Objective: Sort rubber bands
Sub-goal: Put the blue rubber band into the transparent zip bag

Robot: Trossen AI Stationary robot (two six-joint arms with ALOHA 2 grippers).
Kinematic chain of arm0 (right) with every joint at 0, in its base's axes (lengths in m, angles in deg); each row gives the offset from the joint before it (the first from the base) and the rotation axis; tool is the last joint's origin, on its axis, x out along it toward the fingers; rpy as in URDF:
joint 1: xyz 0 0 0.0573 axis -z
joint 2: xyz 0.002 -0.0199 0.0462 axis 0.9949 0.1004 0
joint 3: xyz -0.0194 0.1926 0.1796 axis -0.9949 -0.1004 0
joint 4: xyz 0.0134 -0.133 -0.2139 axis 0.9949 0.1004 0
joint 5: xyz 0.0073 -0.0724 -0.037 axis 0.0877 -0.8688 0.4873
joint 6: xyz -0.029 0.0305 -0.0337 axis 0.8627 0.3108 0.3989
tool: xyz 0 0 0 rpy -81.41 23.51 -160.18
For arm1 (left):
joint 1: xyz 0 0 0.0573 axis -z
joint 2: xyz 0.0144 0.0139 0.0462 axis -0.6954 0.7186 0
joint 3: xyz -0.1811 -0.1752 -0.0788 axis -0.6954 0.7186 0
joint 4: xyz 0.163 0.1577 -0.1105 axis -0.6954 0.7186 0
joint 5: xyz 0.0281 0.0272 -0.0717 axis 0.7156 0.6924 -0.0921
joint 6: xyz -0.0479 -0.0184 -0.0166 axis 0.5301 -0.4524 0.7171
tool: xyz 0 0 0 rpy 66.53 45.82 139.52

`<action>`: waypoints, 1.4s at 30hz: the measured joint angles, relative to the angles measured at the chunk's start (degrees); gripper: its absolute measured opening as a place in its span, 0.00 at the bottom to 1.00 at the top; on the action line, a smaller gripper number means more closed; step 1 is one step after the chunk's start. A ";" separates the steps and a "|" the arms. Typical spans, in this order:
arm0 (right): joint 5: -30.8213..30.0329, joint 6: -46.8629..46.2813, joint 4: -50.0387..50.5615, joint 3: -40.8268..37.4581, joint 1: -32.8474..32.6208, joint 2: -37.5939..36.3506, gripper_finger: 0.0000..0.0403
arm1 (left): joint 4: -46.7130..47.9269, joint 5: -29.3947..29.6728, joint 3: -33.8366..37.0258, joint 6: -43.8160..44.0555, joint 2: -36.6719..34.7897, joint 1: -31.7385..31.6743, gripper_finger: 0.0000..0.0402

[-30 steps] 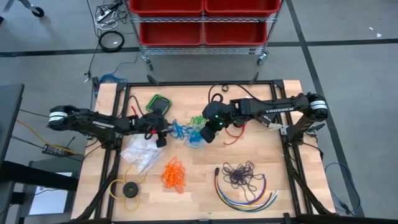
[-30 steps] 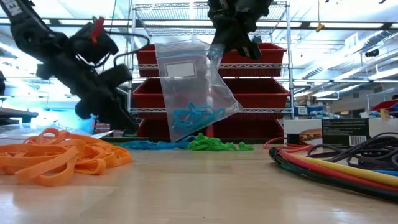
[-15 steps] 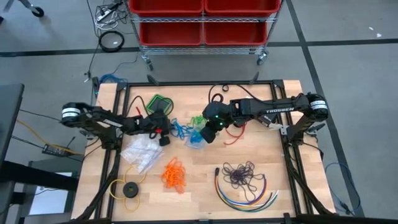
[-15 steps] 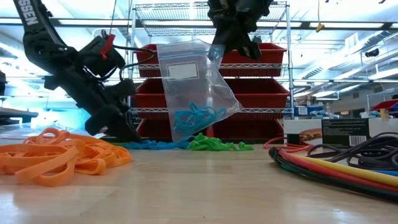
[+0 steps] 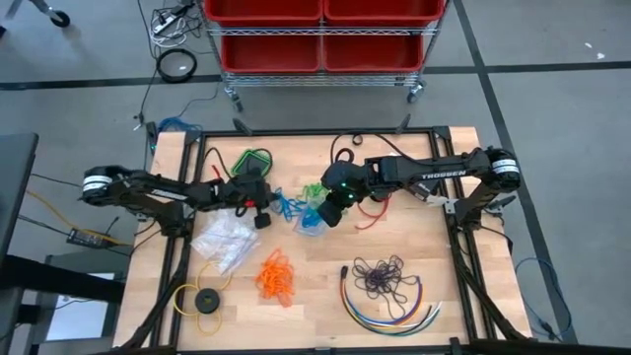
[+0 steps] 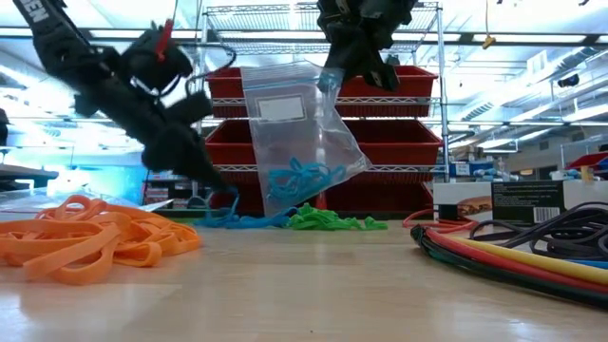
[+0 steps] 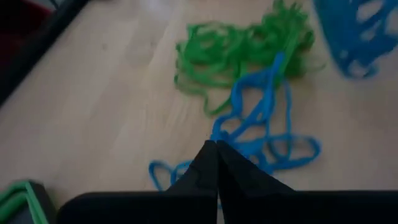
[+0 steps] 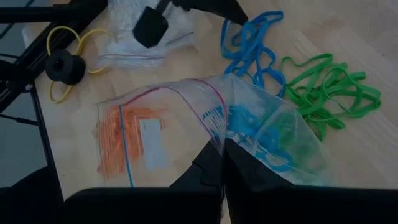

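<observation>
Blue rubber bands (image 7: 264, 118) on the counter (image 5: 325, 266) are pinched by the left gripper (image 7: 216, 149), fingers closed; a clear bag (image 6: 294, 142) holding blue bands is gripped aloft by the right gripper (image 8: 222, 146).

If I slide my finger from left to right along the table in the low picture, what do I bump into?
Orange rubber bands → left gripper shut on blue rubber bands → plastic bag hanging from the right gripper → green rubber bands → multicoloured cables.
</observation>
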 joint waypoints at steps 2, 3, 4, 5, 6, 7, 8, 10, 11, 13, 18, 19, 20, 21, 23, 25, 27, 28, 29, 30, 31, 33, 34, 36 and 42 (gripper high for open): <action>0.00 0.00 0.15 -0.02 0.00 0.00 0.00 | 2.01 -0.69 -1.50 0.00 -2.20 0.63 0.01; 0.00 0.00 0.16 0.00 0.00 0.00 0.00 | 2.73 -1.20 -2.48 -0.02 -3.29 1.01 0.01; 0.00 0.00 0.16 0.00 0.00 0.00 0.00 | 3.63 -1.54 -3.44 -0.02 -4.55 1.49 0.00; 0.00 0.00 0.16 0.00 0.00 0.00 0.00 | 4.52 -1.88 -4.24 -0.02 -5.92 2.00 0.00; 0.00 0.00 0.16 0.00 0.00 0.00 0.00 | 5.22 -2.23 -5.23 -0.02 -7.07 2.56 0.00; 0.00 0.00 0.20 0.00 0.00 0.00 0.00 | 5.84 -2.61 -6.22 -0.02 -8.26 3.13 0.00; 0.02 0.00 0.20 0.00 0.00 0.00 0.00 | 6.97 -2.65 -7.05 -0.11 -9.59 3.77 0.00; 0.02 -0.01 0.20 0.00 0.00 0.00 0.00 | 8.08 -2.65 -9.10 -0.28 -11.68 5.04 0.00; 0.02 -0.01 0.21 0.00 0.00 0.00 0.00 | 8.83 -2.65 -9.98 -0.30 -12.90 5.59 0.00; 0.02 0.00 0.20 0.00 0.00 0.00 0.00 | 10.30 -2.65 -12.12 -0.49 -14.63 6.77 0.00; 0.04 -0.02 0.23 -0.02 0.00 0.00 0.00 | 11.09 -2.62 -16.62 -1.75 -17.16 10.34 0.00; 0.04 -0.02 0.21 0.00 0.00 0.00 0.00 | 11.20 -2.63 -17.59 -1.92 -17.26 11.12 0.00; 0.04 -0.02 0.22 0.00 0.00 0.00 0.00 | 10.89 -2.64 -18.63 -2.04 -17.22 11.89 0.00; 0.04 -0.02 0.21 0.00 0.00 0.00 0.00 | 10.86 -2.65 -19.55 -2.22 -17.14 12.68 0.00; 0.04 -0.03 0.20 0.00 0.00 0.00 0.00 | 11.17 -2.54 -20.92 -3.09 -16.97 14.48 0.00; 0.04 -0.44 0.05 -0.01 0.00 0.00 0.00 | 10.87 -1.94 -22.33 -4.00 -15.86 15.99 0.00; 0.04 -0.61 -0.10 0.00 0.00 0.00 0.00 | 11.03 -1.00 -23.06 -4.97 -14.88 17.37 0.00; 0.04 -0.63 -0.30 0.00 0.00 0.00 0.00 | 11.48 -0.41 -23.25 -5.25 -14.30 17.92 0.00; 0.04 -0.89 -0.32 -0.01 0.00 0.00 0.00 | 11.25 0.20 -23.72 -5.63 -13.20 18.27 0.00; 0.04 -1.14 -0.31 0.00 0.00 0.00 0.00 | 10.56 0.77 -24.16 -6.28 -12.28 18.55 0.00; 0.04 -1.59 -0.34 0.00 0.00 0.00 0.00 | 10.89 1.45 -24.23 -6.56 -11.57 18.85 0.00; 0.07 -2.05 -0.71 0.00 0.00 0.00 0.00 | 11.19 1.66 -24.51 -6.68 -9.62 19.12 0.00; 0.09 -2.37 -0.74 0.00 0.00 0.00 0.00 | 10.92 1.68 -24.79 -6.74 -8.63 19.26 0.00; 0.13 -2.88 -1.13 0.00 0.00 0.00 0.00 | 11.26 1.73 -25.11 -7.39 -6.98 19.31 0.00; 0.28 -3.63 -1.32 -0.01 0.00 0.00 0.00 | 10.99 3.43 -26.61 -9.23 -3.03 19.60 0.00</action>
